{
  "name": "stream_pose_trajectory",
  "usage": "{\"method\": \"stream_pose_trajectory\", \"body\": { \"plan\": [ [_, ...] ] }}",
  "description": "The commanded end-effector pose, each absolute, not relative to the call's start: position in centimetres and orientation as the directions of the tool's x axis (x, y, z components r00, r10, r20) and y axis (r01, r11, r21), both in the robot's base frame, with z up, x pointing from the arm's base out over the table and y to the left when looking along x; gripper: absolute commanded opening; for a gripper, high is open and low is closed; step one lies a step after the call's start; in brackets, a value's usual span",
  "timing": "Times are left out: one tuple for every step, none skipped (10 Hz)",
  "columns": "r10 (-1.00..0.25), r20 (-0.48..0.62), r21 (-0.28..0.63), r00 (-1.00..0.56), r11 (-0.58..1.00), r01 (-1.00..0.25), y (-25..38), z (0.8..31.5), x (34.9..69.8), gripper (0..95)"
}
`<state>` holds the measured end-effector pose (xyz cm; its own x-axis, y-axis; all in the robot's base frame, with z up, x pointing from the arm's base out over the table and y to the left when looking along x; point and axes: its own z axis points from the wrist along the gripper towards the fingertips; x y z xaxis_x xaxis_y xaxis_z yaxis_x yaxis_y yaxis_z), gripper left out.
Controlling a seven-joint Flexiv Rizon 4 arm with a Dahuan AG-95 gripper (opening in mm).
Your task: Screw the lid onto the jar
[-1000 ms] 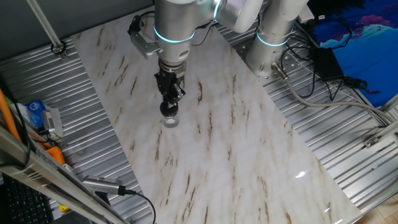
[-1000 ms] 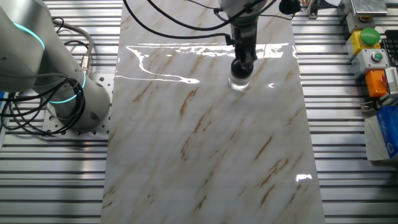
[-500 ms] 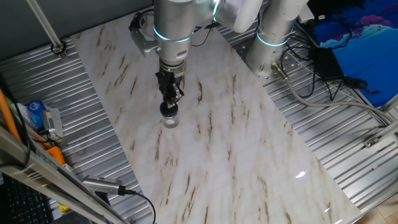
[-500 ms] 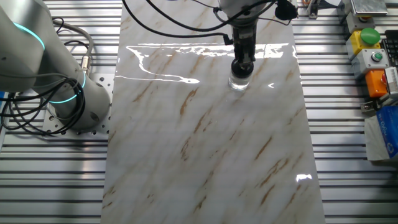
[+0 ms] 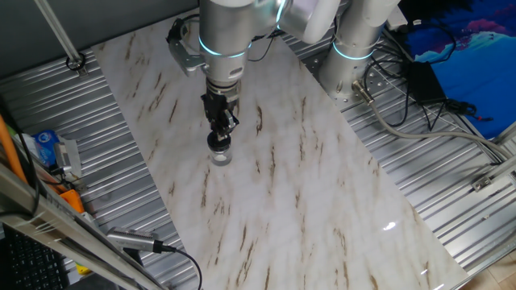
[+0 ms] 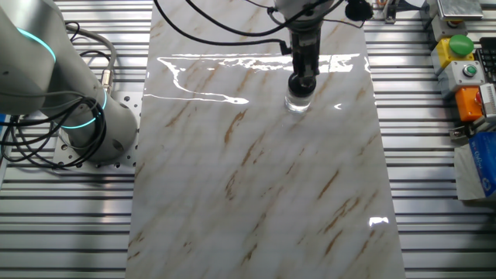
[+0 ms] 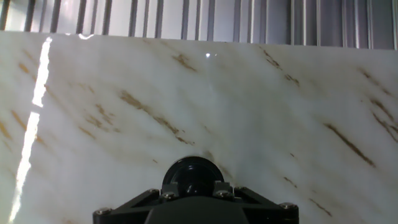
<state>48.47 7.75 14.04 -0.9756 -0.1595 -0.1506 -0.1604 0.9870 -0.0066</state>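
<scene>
Small round black screw cap lid (image 5: 218, 141) sits on top of the short clear glass jar (image 5: 220, 155), mid-counter on the white marble-look counter (image 5: 306, 201). Two-finger gripper (image 5: 218, 138) is pinching the lid from above. Judging by this, placement is done; tightening is likely underway or left, thread engagement not visible. Count: one lid, one jar, one gripper.
</scene>
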Motion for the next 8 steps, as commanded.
{"method": "stream_pose_trajectory", "body": {
  "plan": [
    [-0.436,-0.143,-0.058,-0.889,0.900,-0.432,7.75,14.16,48.42,57.0],
    [-0.458,-0.141,-0.062,-0.878,0.889,-0.453,7.76,14.18,48.42,57.0],
    [-0.637,-0.110,-0.105,-0.763,0.771,-0.628,7.77,14.25,48.40,57.0],
    [-0.694,-0.099,-0.115,-0.714,0.720,-0.684,7.77,14.25,48.39,57.0],
    [-0.756,-0.091,-0.118,-0.649,0.655,-0.746,7.74,14.29,48.33,57.0],
    [-0.826,-0.084,-0.117,-0.557,0.563,-0.818,7.74,14.30,48.32,38.0],
    [-0.866,-0.076,-0.112,-0.495,0.501,-0.858,7.74,14.29,48.31,38.0],
    [-0.903,-0.065,-0.086,-0.424,0.429,-0.899,7.75,14.29,48.30,38.0]
  ]
}}
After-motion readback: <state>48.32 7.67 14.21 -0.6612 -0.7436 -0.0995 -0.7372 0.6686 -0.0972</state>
